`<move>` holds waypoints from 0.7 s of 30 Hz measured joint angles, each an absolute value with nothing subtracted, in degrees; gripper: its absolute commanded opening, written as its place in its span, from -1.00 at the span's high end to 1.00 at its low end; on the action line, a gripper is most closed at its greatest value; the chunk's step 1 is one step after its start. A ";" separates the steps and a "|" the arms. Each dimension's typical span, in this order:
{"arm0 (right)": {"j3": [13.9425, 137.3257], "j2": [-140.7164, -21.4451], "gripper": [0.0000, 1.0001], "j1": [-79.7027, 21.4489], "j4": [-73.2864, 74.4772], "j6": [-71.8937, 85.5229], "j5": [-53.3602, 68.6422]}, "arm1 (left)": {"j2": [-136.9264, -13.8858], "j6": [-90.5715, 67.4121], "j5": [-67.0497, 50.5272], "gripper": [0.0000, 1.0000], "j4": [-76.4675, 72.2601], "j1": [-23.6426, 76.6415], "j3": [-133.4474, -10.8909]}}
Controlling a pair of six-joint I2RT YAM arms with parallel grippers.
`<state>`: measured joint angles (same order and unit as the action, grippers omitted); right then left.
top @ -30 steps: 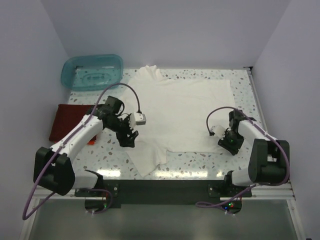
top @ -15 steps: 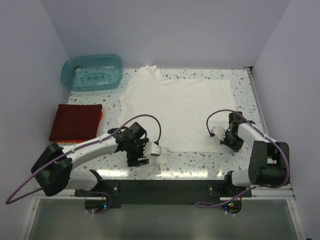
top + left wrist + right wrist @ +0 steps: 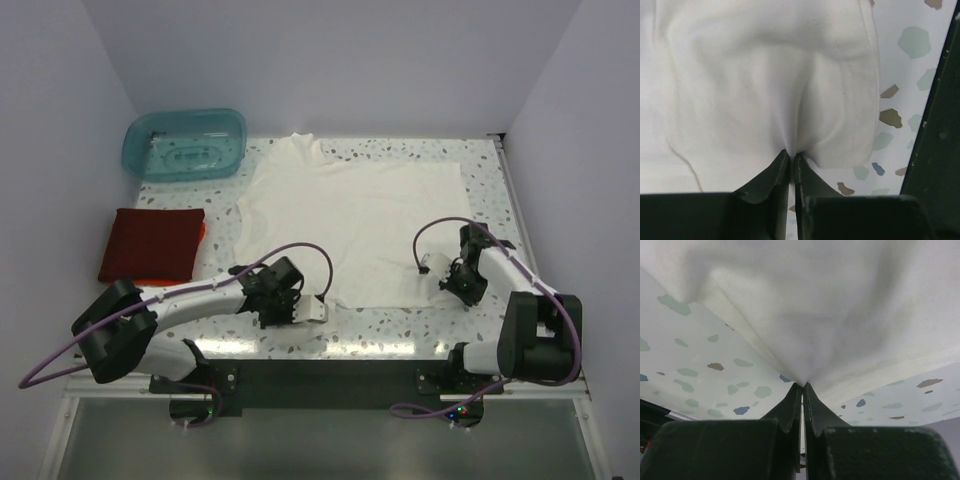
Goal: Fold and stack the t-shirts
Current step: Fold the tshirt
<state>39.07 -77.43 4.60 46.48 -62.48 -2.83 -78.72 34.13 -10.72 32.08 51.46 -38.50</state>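
On the speckled worktop (image 3: 400,322), your left jaws pinch the white shirt (image 3: 350,215) at 7 o'clock and your right jaws at 4, probably to fold its near edge over.

- Big shirt (image 3: 350,225) lies spread on table (image 3: 400,322), mid to right, one sleeve poking twd back wall.
- Tub (image 3: 185,143) in back-left corner, just left of that sleeve, not touching.
- Folded shirt (image 3: 150,245) at left edge, in front of tub, apart from big shirt.
- Another shirt (image 3: 203,231) under folded one, only its edge sticking out.
- L gripper (image 3: 791,156) on big shirt's near-left part, by table's front edge.
- R gripper (image 3: 802,385) at big shirt's near-right corner.
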 measured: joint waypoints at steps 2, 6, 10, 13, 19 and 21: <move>40.05 -76.77 1.00 4.91 48.16 -62.94 -2.00 | -78.04 34.28 -11.11 0.96 34.17 51.46 -38.63; 41.50 -73.36 1.00 6.20 52.03 -64.58 -1.61 | -73.71 35.33 -13.39 1.00 41.67 51.42 -39.81; 42.50 -70.13 1.00 7.46 56.31 -66.74 -0.69 | -69.56 36.80 -16.25 1.00 48.73 47.64 -44.60; 44.80 -70.59 1.00 8.12 58.78 -67.92 -0.01 | -70.30 39.13 -18.24 1.00 52.62 40.60 -50.96; 51.55 -76.93 1.00 8.71 60.69 -68.64 1.26 | -75.57 43.31 -19.66 1.00 55.40 35.46 -60.31; 54.30 -79.75 1.00 8.69 60.95 -68.66 1.45 | -78.41 44.71 -20.38 1.00 56.29 33.98 -62.85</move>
<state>54.30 -79.75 8.69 60.95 -68.66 1.45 -78.41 44.71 -20.38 56.29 33.98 -62.85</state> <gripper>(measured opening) 0.011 0.048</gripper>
